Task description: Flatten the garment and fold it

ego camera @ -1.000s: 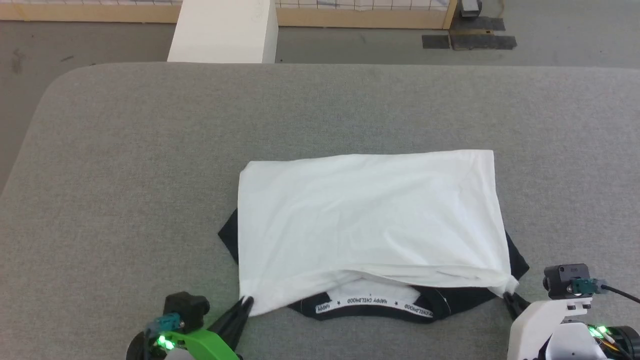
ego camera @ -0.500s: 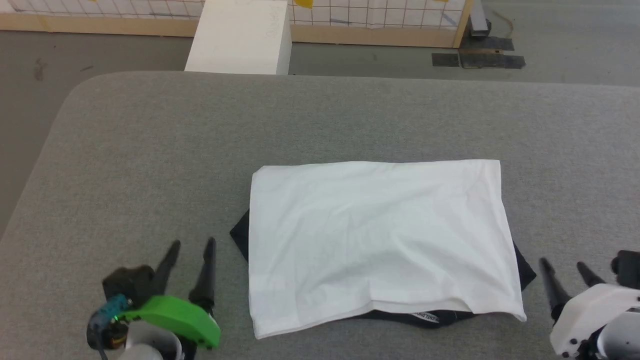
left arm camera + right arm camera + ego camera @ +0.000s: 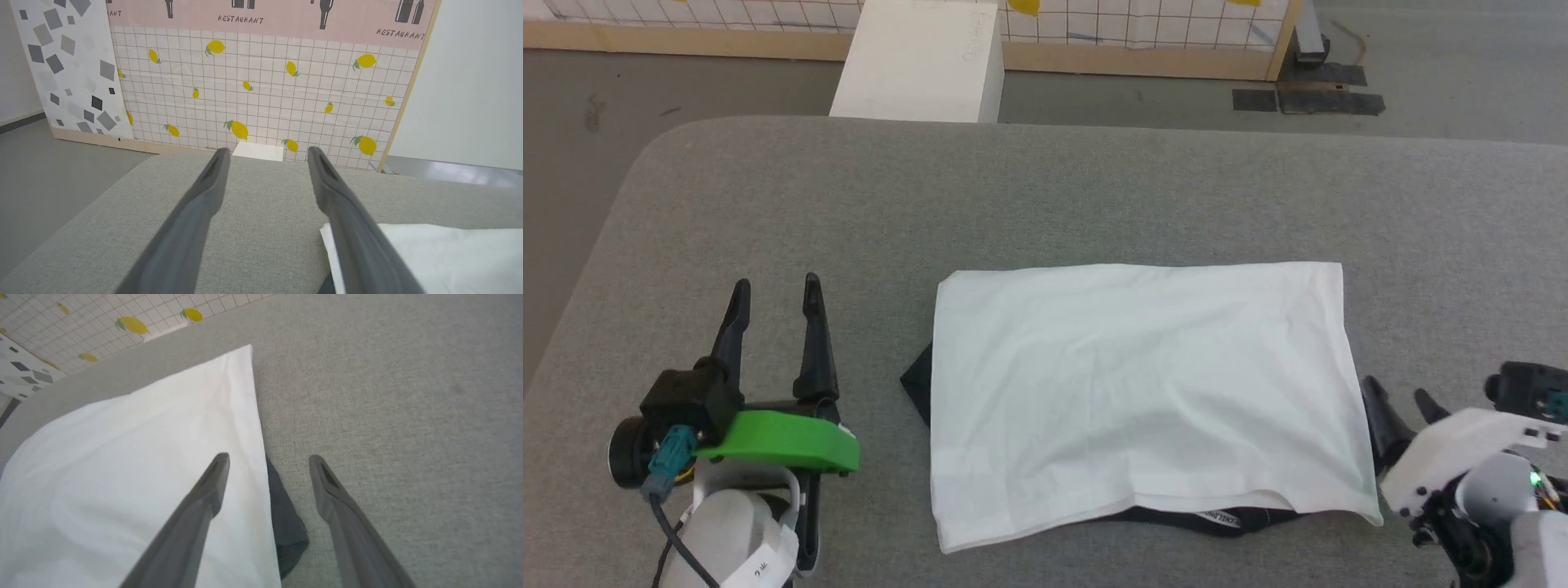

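Left gripper [image 3: 776,283] backed off left since earlier frame, jaws apart, empty. Right gripper [image 3: 1395,389] also apart, just right of shirt [image 3: 1143,392], maybe touching, I can't tell. Shirt folded near-centre on table [image 3: 1045,196], long axis left-right.

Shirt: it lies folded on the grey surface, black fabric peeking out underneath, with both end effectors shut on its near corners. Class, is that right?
No: the left end effector and right end effector are open, gripping nothing, beside the shirt, as the head view shows.
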### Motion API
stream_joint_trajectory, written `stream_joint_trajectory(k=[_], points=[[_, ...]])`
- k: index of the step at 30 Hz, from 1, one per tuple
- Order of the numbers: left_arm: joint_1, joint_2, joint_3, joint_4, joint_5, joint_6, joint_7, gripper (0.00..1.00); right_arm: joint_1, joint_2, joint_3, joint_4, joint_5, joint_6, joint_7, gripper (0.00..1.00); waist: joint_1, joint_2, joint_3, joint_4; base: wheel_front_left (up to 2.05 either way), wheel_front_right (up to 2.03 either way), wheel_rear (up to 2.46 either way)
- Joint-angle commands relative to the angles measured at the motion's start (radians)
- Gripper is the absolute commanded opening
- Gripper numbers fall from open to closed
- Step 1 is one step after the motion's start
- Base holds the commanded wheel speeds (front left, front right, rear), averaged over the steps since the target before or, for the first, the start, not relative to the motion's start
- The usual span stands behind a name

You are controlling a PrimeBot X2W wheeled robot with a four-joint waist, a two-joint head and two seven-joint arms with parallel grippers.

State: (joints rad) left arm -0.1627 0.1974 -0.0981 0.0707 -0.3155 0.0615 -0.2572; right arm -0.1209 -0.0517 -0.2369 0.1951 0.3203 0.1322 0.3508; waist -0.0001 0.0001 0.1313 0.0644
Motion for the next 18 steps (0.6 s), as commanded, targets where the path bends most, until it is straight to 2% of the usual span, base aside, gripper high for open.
stream_joint_trajectory(k=[1, 2, 4, 5, 9, 10, 11, 12, 13, 18], points=[[-0.021, -0.01, 0.009, 0.01, 0.026, -0.013, -0.004, 1.0, -0.035, 0.001, 0.005, 0.035, 0.009, -0.002, 0.001, 1.0, 0.0001, -0.0001, 0.003, -0.003, 0.0, 0.0, 0.0], [-0.038, -0.033, 0.038, 0.033, 0.058, -0.054, -0.004, 1.0, -0.112, 0.001, 0.011, 0.164, 0.014, -0.002, 0.023, 1.0, 0.0001, -0.0001, 0.017, -0.006, 0.0, 0.0, 0.0], [-0.043, -0.042, 0.046, 0.048, 0.071, -0.073, -0.004, 1.0, -0.147, 0.001, 0.016, 0.228, 0.019, -0.002, 0.04, 1.0, 0.0001, -0.0001, 0.021, -0.006, 0.0, 0.0, 0.0], [-0.051, -0.057, 0.059, 0.064, 0.085, -0.097, -0.004, 1.0, -0.192, 0.001, 0.031, 0.313, -0.004, -0.002, 0.075, 1.0, 0.0001, -0.0001, 0.027, -0.004, 0.0, 0.0, 0.0], [-0.056, -0.075, 0.072, 0.075, 0.104, -0.119, -0.004, 1.0, -0.221, 0.001, 0.055, 0.383, -0.047, -0.002, 0.145, 1.0, 0.0001, -0.0001, 0.029, 0.001, 0.0, 0.0, 0.0], [-0.056, -0.079, 0.074, 0.078, 0.107, -0.123, -0.004, 1.0, -0.223, 0.001, 0.06, 0.394, -0.046, -0.002, 0.166, 0.9, 0.0001, -0.0001, 0.029, 0.001, 0.0, 0.0, 0.0], [-0.055, -0.083, 0.077, 0.08, 0.11, -0.128, -0.004, 1.0, -0.223, 0.001, 0.067, 0.404, -0.036, -0.002, 0.189, 0.46, 0.0001, -0.0001, 0.028, 0.002, 0.0, 0.0, 0.0], [-0.055, -0.086, 0.08, 0.082, 0.113, -0.131, -0.004, 1.0, -0.223, 0.001, 0.073, 0.408, -0.028, -0.002, 0.203, 0.19, 0.0001, -0.0001, 0.027, 0.002, 0.0, 0.0, 0.0], [-0.054, -0.09, 0.083, 0.084, 0.116, -0.134, -0.004, 1.0, -0.222, 0.001, 0.079, 0.407, -0.022, -0.002, 0.213, 0.0, 0.0001, -0.0001, 0.027, 0.001, 0.0, 0.0, 0.0], [-0.047, -0.102, 0.099, 0.087, 0.128, -0.146, -0.004, 1.0, -0.209, 0.001, 0.063, 0.371, -0.02, -0.002, 0.183, 0.0, 0.0001, -0.0001, 0.023, -0.006, 0.0, 0.0, 0.0]])
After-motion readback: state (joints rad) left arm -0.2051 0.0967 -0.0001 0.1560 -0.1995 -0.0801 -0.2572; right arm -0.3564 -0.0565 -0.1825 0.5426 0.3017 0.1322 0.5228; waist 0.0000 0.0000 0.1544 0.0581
